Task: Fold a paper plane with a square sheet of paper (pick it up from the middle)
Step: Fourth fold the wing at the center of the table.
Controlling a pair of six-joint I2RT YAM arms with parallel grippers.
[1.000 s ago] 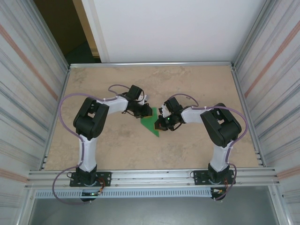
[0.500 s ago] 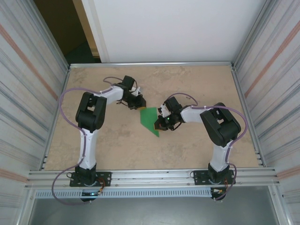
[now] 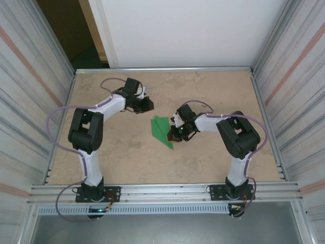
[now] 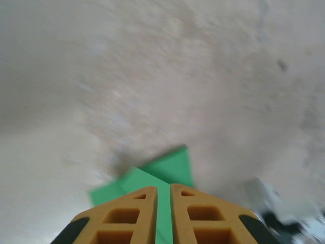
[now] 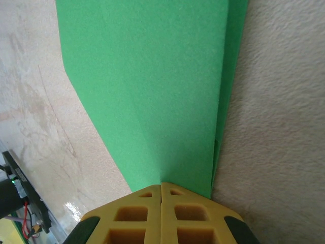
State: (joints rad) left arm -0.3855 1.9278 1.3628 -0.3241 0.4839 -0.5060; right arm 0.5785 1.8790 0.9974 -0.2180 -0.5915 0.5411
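Note:
The green sheet of paper (image 3: 161,130) lies on the table's middle, folded into a layered shape with a point toward the near edge. My right gripper (image 3: 174,133) is shut, its tips (image 5: 161,184) resting at the paper's (image 5: 152,91) right edge, where a folded layer shows along one side. My left gripper (image 3: 149,104) hovers behind and to the left of the sheet, apart from it. In the left wrist view its jaws (image 4: 163,187) stand almost together with nothing between them, and the paper (image 4: 170,165) lies beyond the tips.
The tan table (image 3: 127,152) is boxed in by striped cloth walls on the left (image 3: 30,101) and right (image 3: 294,101) and a white panel at the back (image 3: 193,30). Both arm bases sit on the near rail (image 3: 162,192).
My left gripper has drawn back from the paper's far corner toward the back left, uncovering the fold. The right gripper and the paper have stayed in place.

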